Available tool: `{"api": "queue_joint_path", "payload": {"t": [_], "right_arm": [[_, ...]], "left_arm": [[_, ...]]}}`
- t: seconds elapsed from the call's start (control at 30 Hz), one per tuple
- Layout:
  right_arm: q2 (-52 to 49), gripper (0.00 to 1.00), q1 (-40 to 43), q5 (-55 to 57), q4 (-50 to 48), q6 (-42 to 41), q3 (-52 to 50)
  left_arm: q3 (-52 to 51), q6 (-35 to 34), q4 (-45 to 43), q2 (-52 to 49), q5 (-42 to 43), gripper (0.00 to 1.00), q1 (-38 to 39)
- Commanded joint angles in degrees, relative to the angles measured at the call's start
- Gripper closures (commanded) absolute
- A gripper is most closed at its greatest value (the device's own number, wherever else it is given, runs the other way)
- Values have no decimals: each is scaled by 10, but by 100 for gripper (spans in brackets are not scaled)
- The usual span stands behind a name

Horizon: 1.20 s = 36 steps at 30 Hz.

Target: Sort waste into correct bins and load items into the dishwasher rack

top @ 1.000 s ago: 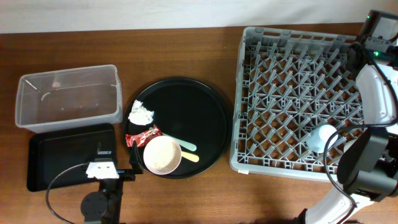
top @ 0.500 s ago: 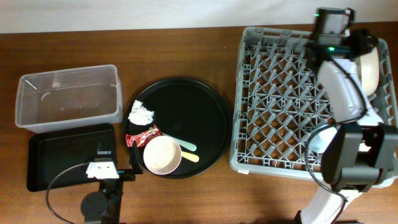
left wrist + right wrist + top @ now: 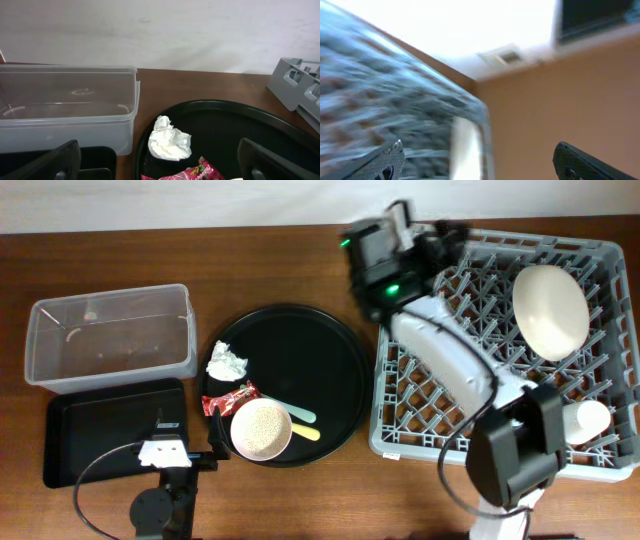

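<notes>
The grey dishwasher rack [image 3: 440, 430] holds a cream bowl-plate [image 3: 550, 310] on edge at the back right and a white cup [image 3: 588, 420] at the front right. My right gripper [image 3: 435, 238] is open and empty over the rack's far left corner; its wrist view is blurred. On the round black tray [image 3: 330, 350] lie a tissue [image 3: 227, 362], a red wrapper [image 3: 230, 398], a small bowl of white grains [image 3: 261, 429], a mint spoon [image 3: 300, 415] and a yellow spoon [image 3: 307, 432]. My left gripper [image 3: 162, 170] is open, just short of the tissue [image 3: 170, 145] and wrapper [image 3: 192, 172].
The clear tub [image 3: 110, 335] stands at the left, with the shallow black tray [image 3: 90, 430] in front of it. My right arm lies diagonally across the rack. A cable loops on the table by the left arm's base.
My right gripper opened and swung from the rack's right side to its far left corner. The cream bowl-plate now stands free in the rack. The left arm has not moved.
</notes>
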<state>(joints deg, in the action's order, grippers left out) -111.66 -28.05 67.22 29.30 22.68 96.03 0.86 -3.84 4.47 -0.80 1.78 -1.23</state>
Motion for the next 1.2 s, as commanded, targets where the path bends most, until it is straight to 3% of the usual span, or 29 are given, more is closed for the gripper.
{"api": "queue_joint_path", "payload": {"t": [0.0,0.03,0.07,0.1,0.13,0.2,0.4,0.5,0.63,0.73,0.8,1.17], "right_arm": [[43,1,-23,-259,94,-229,7],[43,0,-16,-352,128,-286,7],[43,9,-9,-418,152,-321,7],[43,23,-1,-491,178,-356,7],[43,27,4,-550,194,-379,7],[43,27,7,-671,217,-384,7],[43,29,-8,-730,297,-384,6],[42,44,-14,-732,314,-377,6],[30,45,-29,-769,318,-295,6],[17,27,-38,-771,323,-259,6],[16,20,-38,-769,321,-259,5],[62,20,-16,-771,268,-292,32]], "left_arm": [[-3,9,0,3,8,1,2],[-3,9,0,3,8,1,2],[-3,9,0,3,8,1,2],[-3,9,0,3,8,1,2],[-3,9,0,3,8,1,2],[-3,9,0,3,8,1,2],[-3,9,0,3,8,1,2],[-3,9,0,3,8,1,2],[-3,9,0,3,8,1,2],[-3,9,0,3,8,1,2],[-3,9,0,3,8,1,2],[-3,9,0,3,8,1,2]]}}
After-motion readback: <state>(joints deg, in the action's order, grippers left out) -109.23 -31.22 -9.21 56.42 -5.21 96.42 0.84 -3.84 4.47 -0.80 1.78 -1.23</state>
